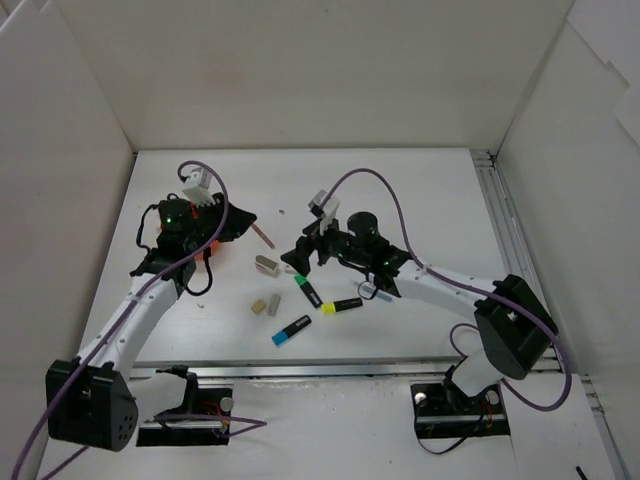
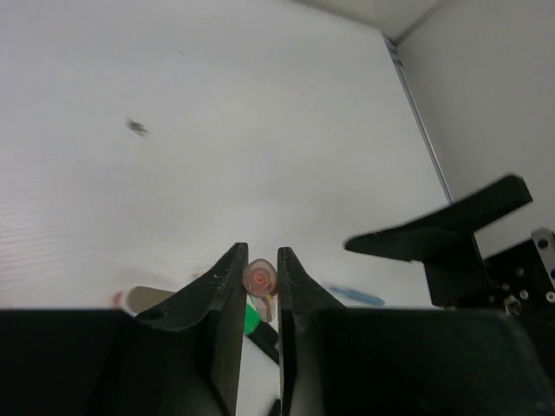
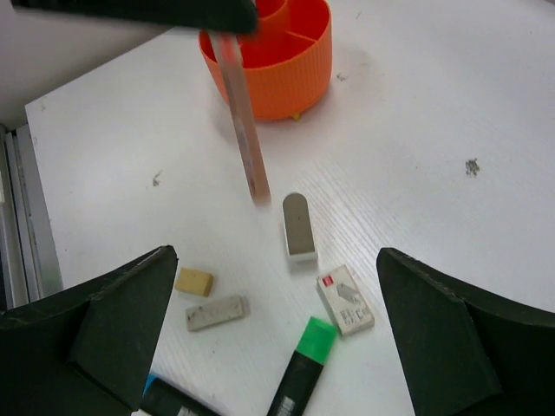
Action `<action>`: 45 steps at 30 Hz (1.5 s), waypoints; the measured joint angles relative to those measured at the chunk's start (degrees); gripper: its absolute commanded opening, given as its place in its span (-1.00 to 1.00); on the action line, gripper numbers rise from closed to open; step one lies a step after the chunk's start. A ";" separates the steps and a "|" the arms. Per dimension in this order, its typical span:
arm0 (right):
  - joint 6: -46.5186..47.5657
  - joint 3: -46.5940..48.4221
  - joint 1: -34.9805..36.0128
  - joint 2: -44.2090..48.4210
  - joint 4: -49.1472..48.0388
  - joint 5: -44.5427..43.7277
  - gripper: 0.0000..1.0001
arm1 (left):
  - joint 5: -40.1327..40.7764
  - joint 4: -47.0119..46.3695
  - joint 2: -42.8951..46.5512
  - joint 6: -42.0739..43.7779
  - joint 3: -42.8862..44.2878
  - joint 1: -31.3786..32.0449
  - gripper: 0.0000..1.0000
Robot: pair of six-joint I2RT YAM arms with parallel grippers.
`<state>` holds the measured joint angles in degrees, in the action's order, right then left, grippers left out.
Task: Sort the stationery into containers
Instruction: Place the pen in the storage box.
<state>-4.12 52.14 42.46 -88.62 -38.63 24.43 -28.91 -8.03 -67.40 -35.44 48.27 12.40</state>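
My left gripper is shut on a thin pink pen, held in the air and slanting down over the table. In the right wrist view the pen hangs just in front of the round orange holder. My right gripper is open and empty above a green-ended highlighter, a white labelled eraser, a rounded grey-white eraser, a beige eraser and a grey piece. In the top view the left arm mostly hides the holder.
A yellow-ended highlighter and a blue-ended highlighter lie near the table's front middle. A blue pen lies by the right arm. White walls enclose the table on three sides. The two grippers are close together.
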 measured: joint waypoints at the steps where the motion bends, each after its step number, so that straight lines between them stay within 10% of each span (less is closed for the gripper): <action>1: -0.24 -1.31 -0.37 0.83 -0.13 0.37 0.96 | 1.31 1.01 1.64 0.52 0.00 -1.97 -1.00; 19: -3.34 -17.29 -13.70 13.44 8.48 -4.61 0.96 | 37.66 8.22 9.22 8.07 -2.12 -20.68 -1.00; 45: 0.26 -16.79 -15.91 13.84 21.33 -7.50 0.96 | 37.77 3.43 4.15 7.32 -2.56 -20.83 -1.00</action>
<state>-3.86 35.35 26.55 -74.78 -17.30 16.93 8.86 -4.60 -63.24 -28.12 45.71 -8.43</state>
